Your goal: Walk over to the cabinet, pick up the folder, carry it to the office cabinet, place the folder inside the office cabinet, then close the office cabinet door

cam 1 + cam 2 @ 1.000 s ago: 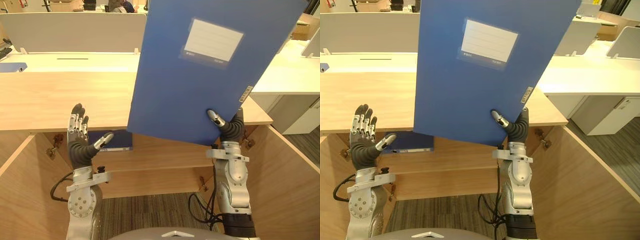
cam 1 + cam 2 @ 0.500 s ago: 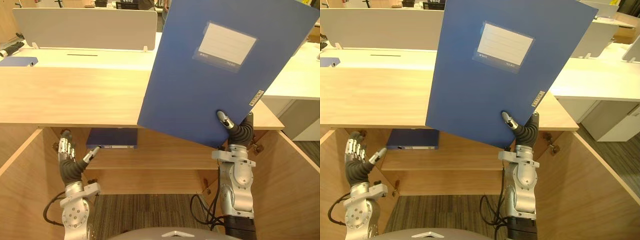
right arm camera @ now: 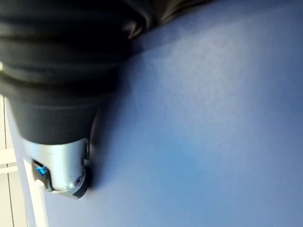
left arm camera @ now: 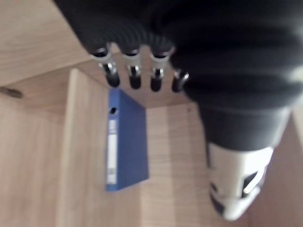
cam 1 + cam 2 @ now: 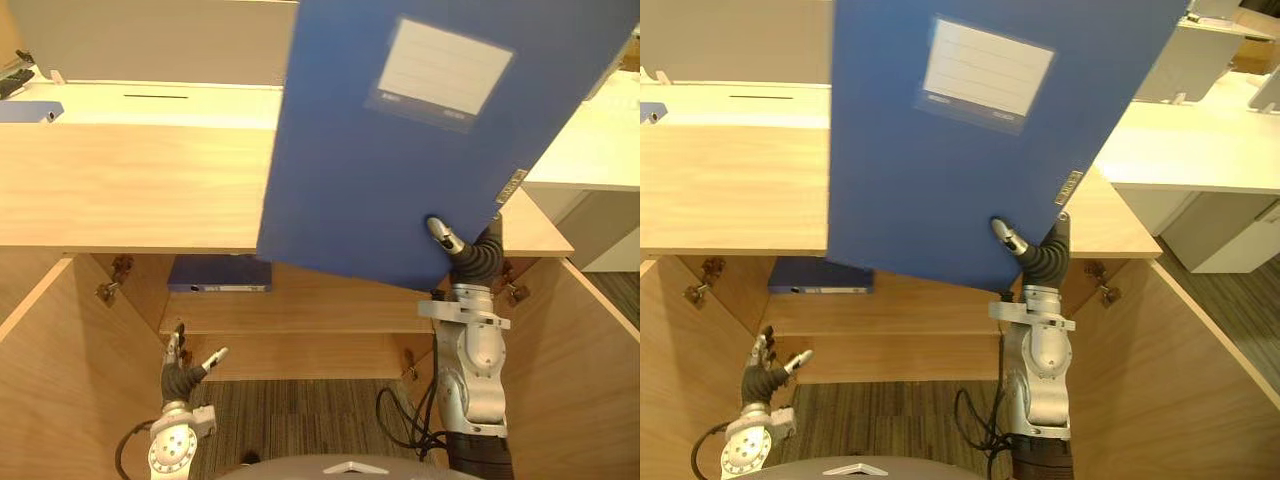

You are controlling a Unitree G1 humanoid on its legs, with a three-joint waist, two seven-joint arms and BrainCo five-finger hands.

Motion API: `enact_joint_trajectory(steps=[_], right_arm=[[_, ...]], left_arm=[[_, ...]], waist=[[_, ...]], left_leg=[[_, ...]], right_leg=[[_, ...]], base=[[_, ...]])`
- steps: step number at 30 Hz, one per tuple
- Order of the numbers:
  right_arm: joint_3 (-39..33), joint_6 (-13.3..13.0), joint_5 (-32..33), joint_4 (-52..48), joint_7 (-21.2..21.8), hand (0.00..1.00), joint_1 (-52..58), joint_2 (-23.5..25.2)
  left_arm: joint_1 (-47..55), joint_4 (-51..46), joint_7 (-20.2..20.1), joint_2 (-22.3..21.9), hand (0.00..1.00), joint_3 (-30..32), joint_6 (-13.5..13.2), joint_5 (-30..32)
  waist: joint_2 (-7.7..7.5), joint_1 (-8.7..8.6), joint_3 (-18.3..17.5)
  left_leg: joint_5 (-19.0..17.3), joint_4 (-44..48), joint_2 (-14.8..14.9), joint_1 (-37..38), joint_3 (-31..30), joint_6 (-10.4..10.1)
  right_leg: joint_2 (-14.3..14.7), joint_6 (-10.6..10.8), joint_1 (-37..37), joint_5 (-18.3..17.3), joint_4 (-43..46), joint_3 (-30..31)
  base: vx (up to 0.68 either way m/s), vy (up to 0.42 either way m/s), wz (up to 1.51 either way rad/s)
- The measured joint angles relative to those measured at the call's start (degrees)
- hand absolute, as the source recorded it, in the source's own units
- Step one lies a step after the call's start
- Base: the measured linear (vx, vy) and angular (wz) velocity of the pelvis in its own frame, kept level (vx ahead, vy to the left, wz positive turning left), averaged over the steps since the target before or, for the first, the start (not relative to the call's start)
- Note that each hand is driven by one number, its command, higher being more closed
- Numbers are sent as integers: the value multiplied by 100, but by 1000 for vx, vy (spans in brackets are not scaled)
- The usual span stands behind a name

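Here, right robot hand [image 5: 474,256] pinched lower edge of blue folder [image 5: 380,180], frame centre; left robot hand [image 5: 182,374], lower left, fingers relaxed, empty.

A pale worktop [image 5: 150,118] runs along the back, with a thin dark slot [image 5: 155,96] in it and a grey partition [image 5: 150,40] standing at its far edge. A small blue object [image 5: 25,110] lies at its left end. To the right stands another pale worktop [image 5: 1180,150] over a white cupboard [image 5: 1230,230]. A blue binder [image 5: 220,272] lies flat on a shelf [image 5: 320,310], spine outward. Grey striped carpet [image 5: 300,420] covers the floor.
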Motion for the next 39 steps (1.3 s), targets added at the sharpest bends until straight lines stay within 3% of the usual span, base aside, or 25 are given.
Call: enact_joint_trajectory(steps=[5, 11, 13, 15, 17, 20, 31, 39], right_arm=[[688, 0, -6, -19, 182, 100, 188, -58], [1415, -5, -297, 10, 174, 100, 123, -244], [1689, -6, -471, 75, 101, 100, -230, -327], [1966, -4, -608, 236, 7, 100, -656, -435], [2284, -2, -856, 254, -122, 100, -932, -443], [2636, 4, -1269, 212, -314, 100, -944, -476], [2836, 10, -3144, -349, -1401, 100, -1403, -674], [2613, 194, -3962, -164, -1817, 100, -1699, -906]], left_arm=[[-183, 880, 31, 42, 0, 139, 103, 8], [-587, 1769, 182, 223, 0, 226, 172, -27], [-974, 1918, 262, 316, 0, 221, 175, -31], [-1302, 1917, 298, 310, 0, 205, 171, -46], [-1698, 1895, 358, 309, 0, 152, 155, -130], [-1800, 1843, 475, 275, 0, 97, 156, -140], [-2025, 1305, 760, 154, 0, 45, 155, -57], [-2483, 968, 822, 134, 0, -20, 161, 101]], waist=[[12, 31, 77], [20, 38, 462], [61, 13, 954], [242, 38, 1290], [378, 45, 1586], [398, 64, 1709], [615, 207, 1990], [713, 290, 2457]], left_leg=[[-31, 1, 6, -3, 126, -1], [-101, 209, 21, -273, 373, 12], [-573, 1386, 180, -1006, 419, 59], [-972, 2453, 469, -1755, 522, 113], [-1316, 3388, 699, -2667, 583, 149], [-1757, 4276, 867, -3383, 680, 92], [-2534, 6378, 1395, -5147, 629, 93], [-2771, 7259, 1500, -6193, 486, 109]], right_leg=[[6, -6, -82, 6, 25, 127], [-1, -41, -489, 93, 212, 389], [6, -70, -840, 108, 529, 477], [125, -99, -1433, 50, 1039, 600], [174, -67, -2471, -294, 2091, 772], [174, -88, -3398, -747, 3155, 975], [287, -109, -5359, -1470, 5338, 1132], [307, -99, -6437, -1713, 6288, 1191]], base=[[6, 4, -14], [-24, 23, -20], [-130, -3, -17], [-233, 8, -41], [-339, 86, -34], [-216, 52, -27], [-72, 0, -10], [-71, -26, 0]])
